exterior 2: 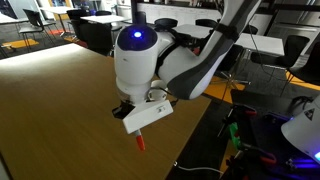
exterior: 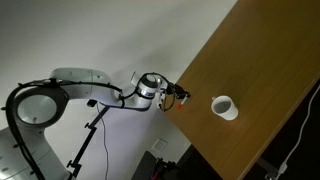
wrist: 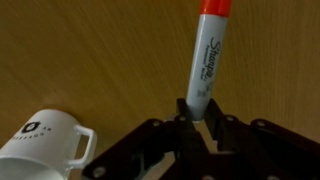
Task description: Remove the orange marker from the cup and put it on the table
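My gripper [wrist: 198, 118] is shut on the orange marker [wrist: 208, 55], a grey Sharpie with an orange-red cap, and holds it above the brown wooden table [wrist: 90, 50]. The marker also shows below the gripper in an exterior view [exterior 2: 140, 141] and as a small red tip at the gripper in an exterior view [exterior: 185, 97]. The white cup [exterior: 224, 106] stands on the table [exterior: 255, 60], apart from the gripper. In the wrist view the cup [wrist: 40, 142] is a white mug with a handle, at the lower left of the marker.
The gripper [exterior: 178, 96] is near the table's edge. Beyond the table [exterior 2: 60, 90] stand office desks and chairs [exterior 2: 100, 25]. A dark object with lights [exterior 2: 255, 140] sits below the table edge, and a tripod [exterior: 90, 135] stands under the arm.
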Controlling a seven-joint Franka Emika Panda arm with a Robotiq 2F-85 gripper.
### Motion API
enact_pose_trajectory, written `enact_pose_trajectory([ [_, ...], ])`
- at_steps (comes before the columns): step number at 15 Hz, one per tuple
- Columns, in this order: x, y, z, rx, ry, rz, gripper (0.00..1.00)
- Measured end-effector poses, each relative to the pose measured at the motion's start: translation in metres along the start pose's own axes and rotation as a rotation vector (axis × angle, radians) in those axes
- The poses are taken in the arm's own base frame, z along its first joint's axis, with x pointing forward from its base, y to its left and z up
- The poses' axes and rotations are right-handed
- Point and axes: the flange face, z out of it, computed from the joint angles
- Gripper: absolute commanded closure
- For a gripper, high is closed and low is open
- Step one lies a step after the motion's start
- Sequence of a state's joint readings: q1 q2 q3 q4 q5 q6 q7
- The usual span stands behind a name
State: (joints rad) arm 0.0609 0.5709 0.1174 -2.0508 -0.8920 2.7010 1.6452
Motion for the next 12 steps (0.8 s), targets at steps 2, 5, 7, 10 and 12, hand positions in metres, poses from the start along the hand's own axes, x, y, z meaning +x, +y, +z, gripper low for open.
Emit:
enact_pose_trajectory([
  [2,-0.004,-0.008,0.015,0.005,-0.065,-0.040,0.87],
  [5,-0.005,-0.019,0.030,0.010,-0.125,-0.074,0.45],
  [7,-0.003,-0.025,0.037,0.011,-0.146,-0.083,0.29],
  [10,0.001,-0.032,0.041,0.010,-0.156,-0.084,0.08],
  [12,0.002,-0.034,0.039,0.001,-0.143,-0.075,0.00],
])
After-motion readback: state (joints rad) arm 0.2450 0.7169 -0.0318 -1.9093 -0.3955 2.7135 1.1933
